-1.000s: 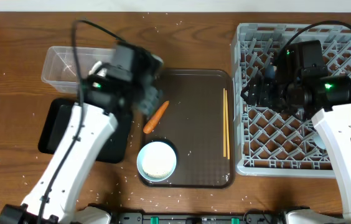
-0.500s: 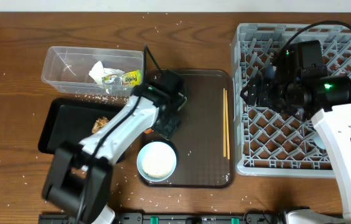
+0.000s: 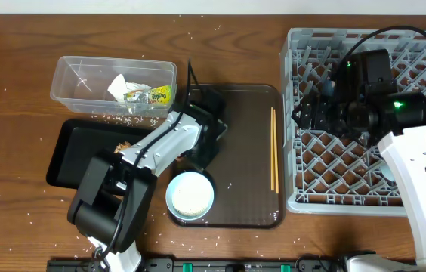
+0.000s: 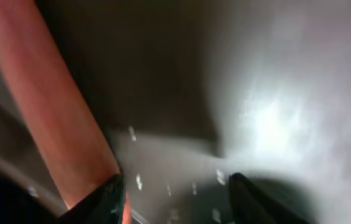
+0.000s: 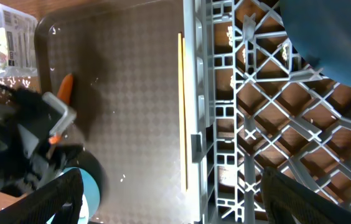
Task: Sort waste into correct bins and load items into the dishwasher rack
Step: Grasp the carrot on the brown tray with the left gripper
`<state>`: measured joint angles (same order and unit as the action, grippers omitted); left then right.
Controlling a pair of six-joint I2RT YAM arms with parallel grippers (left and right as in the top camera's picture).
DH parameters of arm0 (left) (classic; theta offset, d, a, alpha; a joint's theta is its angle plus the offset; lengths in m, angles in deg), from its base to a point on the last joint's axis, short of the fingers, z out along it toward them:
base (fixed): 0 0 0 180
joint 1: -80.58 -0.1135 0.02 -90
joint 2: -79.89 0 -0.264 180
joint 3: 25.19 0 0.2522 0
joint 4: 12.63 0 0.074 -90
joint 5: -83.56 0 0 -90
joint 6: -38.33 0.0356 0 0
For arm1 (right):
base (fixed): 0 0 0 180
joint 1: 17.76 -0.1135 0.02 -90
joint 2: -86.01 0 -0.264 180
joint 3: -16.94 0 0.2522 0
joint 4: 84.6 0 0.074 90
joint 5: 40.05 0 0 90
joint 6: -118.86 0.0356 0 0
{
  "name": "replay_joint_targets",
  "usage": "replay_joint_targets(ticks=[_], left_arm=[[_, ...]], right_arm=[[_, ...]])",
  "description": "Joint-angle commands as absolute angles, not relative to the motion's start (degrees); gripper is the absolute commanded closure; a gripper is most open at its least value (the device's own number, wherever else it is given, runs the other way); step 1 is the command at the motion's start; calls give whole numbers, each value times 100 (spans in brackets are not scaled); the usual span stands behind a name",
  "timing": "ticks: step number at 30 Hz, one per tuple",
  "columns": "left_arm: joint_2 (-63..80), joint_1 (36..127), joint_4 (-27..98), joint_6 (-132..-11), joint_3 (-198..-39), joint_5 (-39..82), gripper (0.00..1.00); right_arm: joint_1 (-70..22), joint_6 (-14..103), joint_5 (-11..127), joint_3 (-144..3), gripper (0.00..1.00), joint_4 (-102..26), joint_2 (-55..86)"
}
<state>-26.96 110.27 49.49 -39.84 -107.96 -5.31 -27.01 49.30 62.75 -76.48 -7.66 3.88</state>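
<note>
Two grippers inspected. At the left edge of the dishwasher rack (image 3: pixel 311 189), the right gripper (image 5: pixel 169 186) hangs with jaws wide apart, empty. On the brown serving tray (image 3: pixel 247 121), the left gripper (image 4: pixel 174 186) sits low with jaws apart, and the orange carrot piece (image 4: pixel 51 106) lies against one finger.

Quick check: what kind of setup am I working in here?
Probably a staged dish-clearing station: wooden table, grey dishwasher rack, brown serving tray with chopsticks, clear tub holding a wrapper.
</note>
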Motion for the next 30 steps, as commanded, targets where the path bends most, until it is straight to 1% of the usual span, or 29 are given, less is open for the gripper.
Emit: replay_joint_targets(ticks=[1,5,10,17,26,30], left_arm=[[-2571,11054,5340,-3995,-11148,-584,47],[-2182,11049,5439,-3992,-11238,-623,47],[-1970,11038,5201,-3990,-11227,-953,46],[-2399,10770,4398,-3990,-10969,-1058,46],[-2759,10367,4230,-3992,-10967,-1049,46],[-2759,10376,4239,-3992,-10921,-571,46]], right_arm=[[-2760,4981,6218,-7661,15,-779,349],[-2758,4981,6218,-7661,15,-774,349],[-2760,4981,6218,-7661,15,-774,349],[-2760,4983,6218,-7659,14,-680,349],[-2760,4981,6218,-7657,14,-545,349],[-2758,4981,6218,-7657,14,-545,349]])
